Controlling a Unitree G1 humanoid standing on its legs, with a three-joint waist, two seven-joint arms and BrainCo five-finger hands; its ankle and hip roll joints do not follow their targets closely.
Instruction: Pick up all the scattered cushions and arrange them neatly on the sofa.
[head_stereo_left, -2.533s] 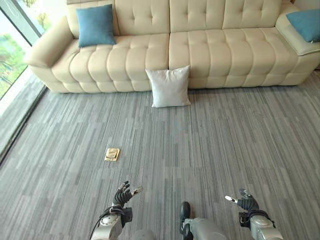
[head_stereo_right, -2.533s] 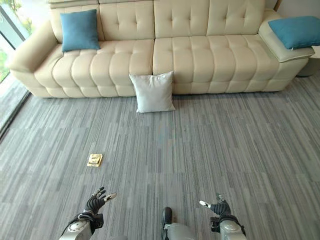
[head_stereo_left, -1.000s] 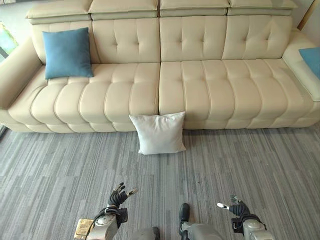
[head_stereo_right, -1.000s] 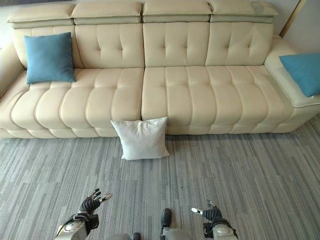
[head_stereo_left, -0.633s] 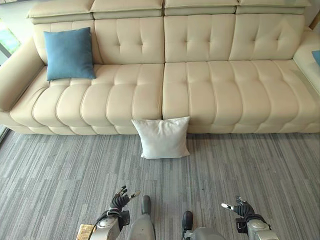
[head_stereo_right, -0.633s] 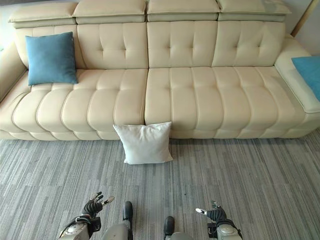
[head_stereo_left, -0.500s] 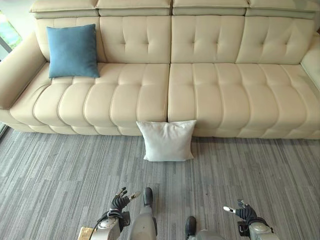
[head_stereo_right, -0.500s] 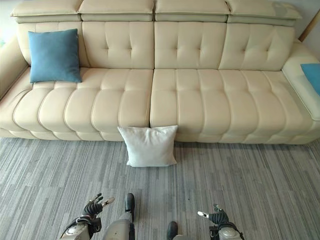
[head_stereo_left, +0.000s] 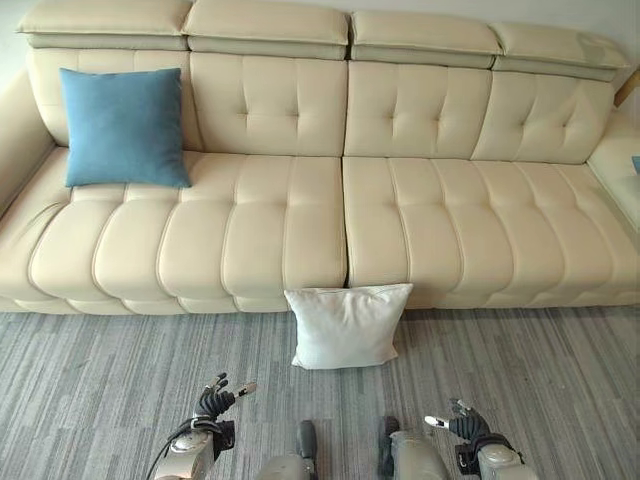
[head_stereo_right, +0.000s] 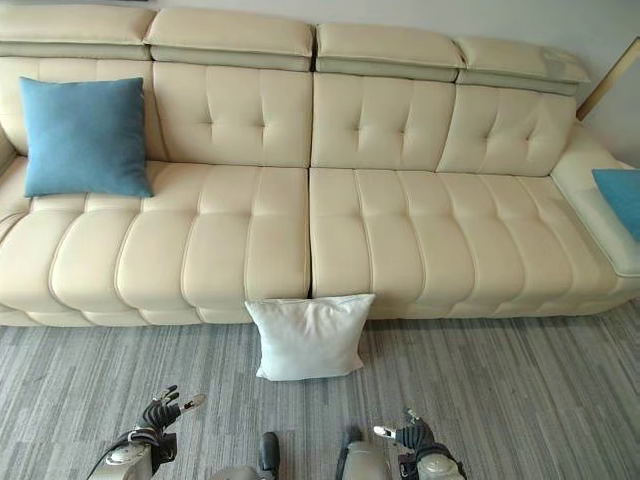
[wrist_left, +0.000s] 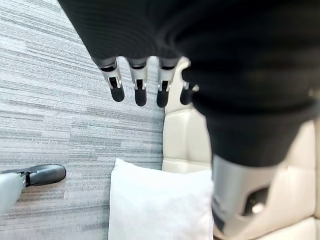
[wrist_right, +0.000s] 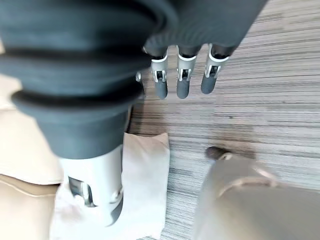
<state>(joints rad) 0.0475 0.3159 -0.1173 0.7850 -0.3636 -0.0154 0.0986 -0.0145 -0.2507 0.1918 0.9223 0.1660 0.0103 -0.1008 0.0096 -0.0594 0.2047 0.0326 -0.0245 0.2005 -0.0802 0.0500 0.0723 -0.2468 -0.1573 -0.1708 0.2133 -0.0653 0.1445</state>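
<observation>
Looking down from the head camera, you have the left hand (head_stereo_left: 212, 403) low at the near left and the right hand (head_stereo_left: 463, 427) low at the near right, both hanging above the grey striped carpet (head_stereo_left: 90, 390) with nothing in them; in each wrist view the fingers (wrist_left: 140, 94) run straight out in a relaxed row, spread loosely and holding nothing. Just beyond the hands, between them, you see the white cushion (head_stereo_left: 347, 326) standing on the carpet, its top edge leaning against the front of the sofa (head_stereo_left: 400, 230) close to the seam between the two seat sections. Farther back, a blue cushion (head_stereo_left: 122, 128) stands upright on the seat at the far left, propped against the backrest. At the far right, another blue cushion (head_stereo_right: 622, 198) lies on the side section of the sofa, cut off by the picture's edge.
</observation>
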